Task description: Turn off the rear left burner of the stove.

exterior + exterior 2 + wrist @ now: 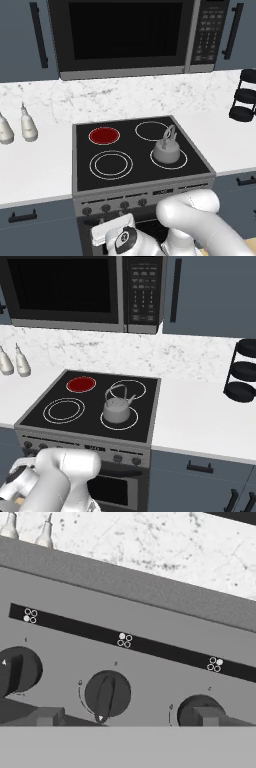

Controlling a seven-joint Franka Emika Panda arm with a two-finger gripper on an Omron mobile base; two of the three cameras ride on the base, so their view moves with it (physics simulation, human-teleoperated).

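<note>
Fingers stand wide apart, holding nothing, straddling the middle knob on the stove. Rear left burner glows red; centre on that knob before closing.

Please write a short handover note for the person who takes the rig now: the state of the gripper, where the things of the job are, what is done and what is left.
Gripper: open, holding nothing, jaws low in front of the stove's knob panel; one fingertip overlaps the right knob.
Middle knob sits between the fingertips, pointer turned downward; the icon above it has its upper left dot filled.
Rear left burner: glowing solid red, so it is on.
Kettle stands on the front right zone.
Done: the hand is at the knob row.
Left: grip the middle knob, likely the right one, turn it until the red goes out.
</note>
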